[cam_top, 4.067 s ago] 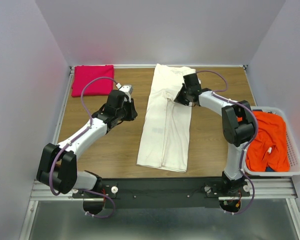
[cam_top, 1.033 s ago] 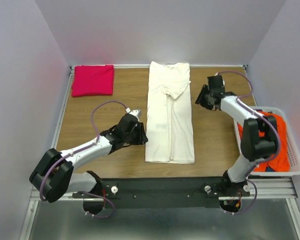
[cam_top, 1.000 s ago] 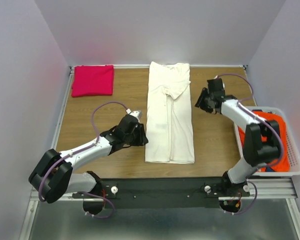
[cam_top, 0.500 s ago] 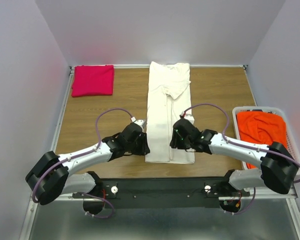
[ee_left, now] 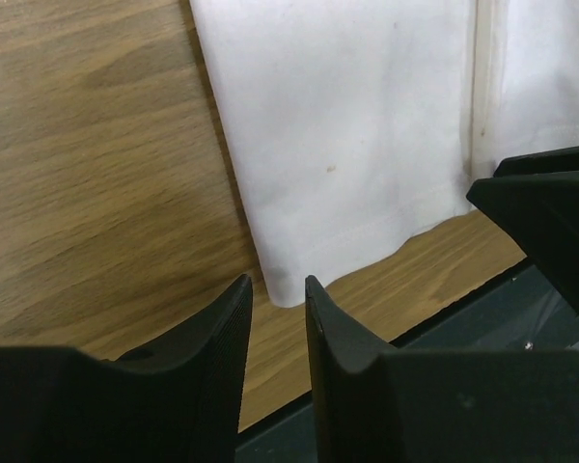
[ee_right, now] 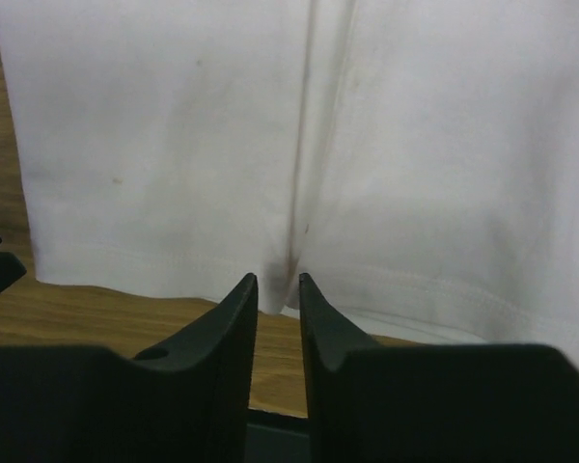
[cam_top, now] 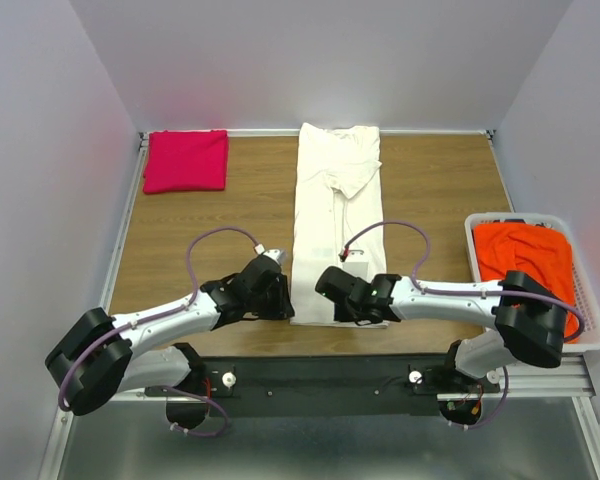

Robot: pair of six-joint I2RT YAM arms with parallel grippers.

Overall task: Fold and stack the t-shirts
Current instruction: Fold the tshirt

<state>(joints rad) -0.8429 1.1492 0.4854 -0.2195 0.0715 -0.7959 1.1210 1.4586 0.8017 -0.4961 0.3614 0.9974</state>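
No text, label, brand, number or sign can be read in any of the views.
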